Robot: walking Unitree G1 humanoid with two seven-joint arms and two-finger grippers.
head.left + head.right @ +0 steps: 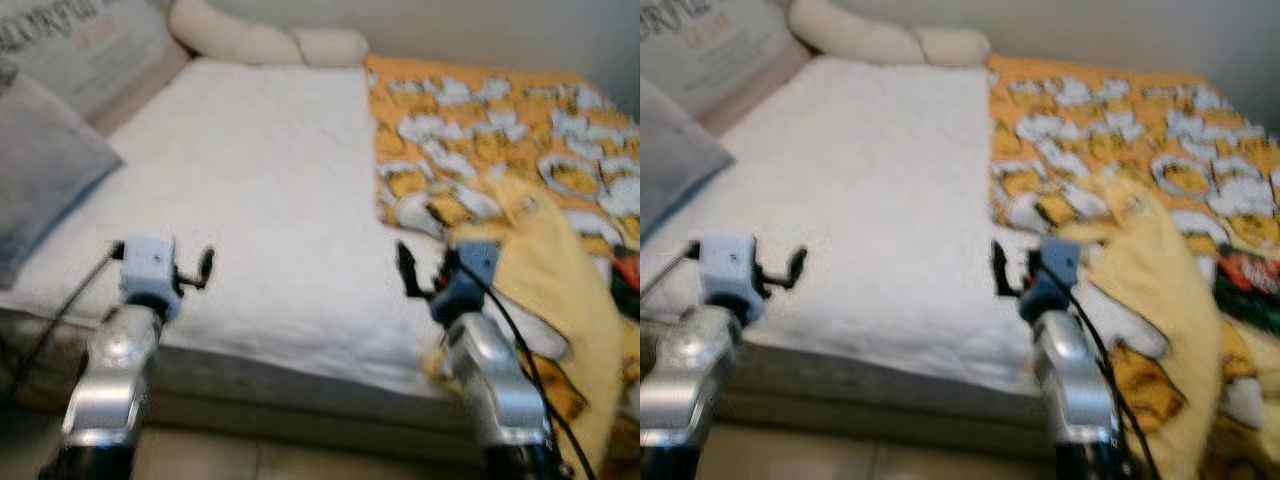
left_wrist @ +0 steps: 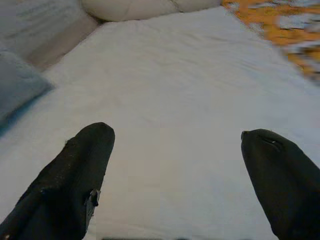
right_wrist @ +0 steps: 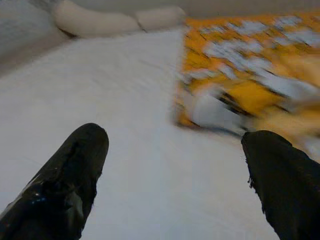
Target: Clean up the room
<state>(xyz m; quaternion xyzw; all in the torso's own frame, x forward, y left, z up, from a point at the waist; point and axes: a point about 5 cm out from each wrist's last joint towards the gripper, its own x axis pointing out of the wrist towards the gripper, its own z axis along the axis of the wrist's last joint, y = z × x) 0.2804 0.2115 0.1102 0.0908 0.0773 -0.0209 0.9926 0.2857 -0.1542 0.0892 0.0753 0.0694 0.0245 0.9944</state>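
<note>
A bed with a white mattress cover (image 1: pixel 260 170) lies in front of me. An orange and yellow cartoon-print blanket (image 1: pixel 500 140) is spread over its right half, and one yellow fold (image 1: pixel 560 270) is bunched up near the front right corner. My left gripper (image 2: pixel 176 132) hovers open over the white cover near the bed's front edge, holding nothing. Just left of the blanket's edge (image 3: pixel 235 95), my right gripper (image 3: pixel 176 133) is also open and holds nothing. Both silver arms (image 1: pixel 115 370) reach in from below. The picture is blurred.
A grey pillow (image 1: pixel 45 170) lies at the bed's left side, with a printed cushion (image 1: pixel 80 45) behind it. A cream bolster pillow (image 1: pixel 260 40) lies along the head by the wall. Something dark red and green (image 1: pixel 1250 285) shows at the far right.
</note>
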